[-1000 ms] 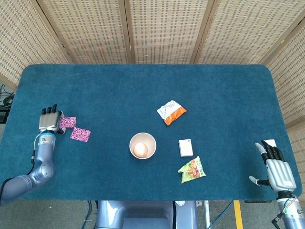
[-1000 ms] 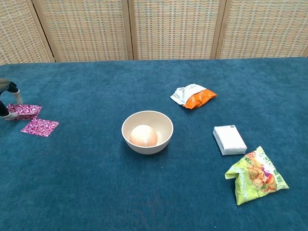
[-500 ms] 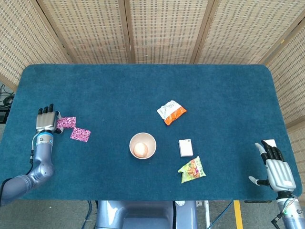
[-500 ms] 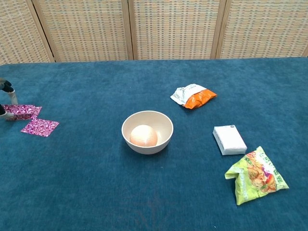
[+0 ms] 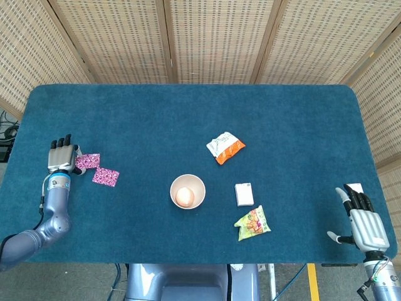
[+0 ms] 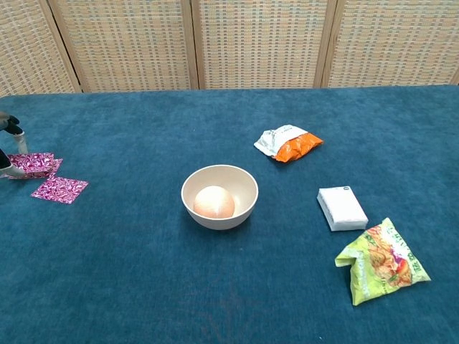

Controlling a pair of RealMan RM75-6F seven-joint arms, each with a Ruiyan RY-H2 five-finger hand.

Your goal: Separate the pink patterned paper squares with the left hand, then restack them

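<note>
Woven cane screen panels stand behind a table covered in deep teal cloth. Taking the cream bowl as landmark: far to its left lie two pink patterned paper squares, corners overlapping, the farther one touched by the left hand, whose grip I cannot tell. Far right of the bowl, the right hand hovers with fingers spread, empty.

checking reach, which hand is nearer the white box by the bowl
Right. The right hand is off the white box's right side; the left hand is across the table, past the bowl.
</note>
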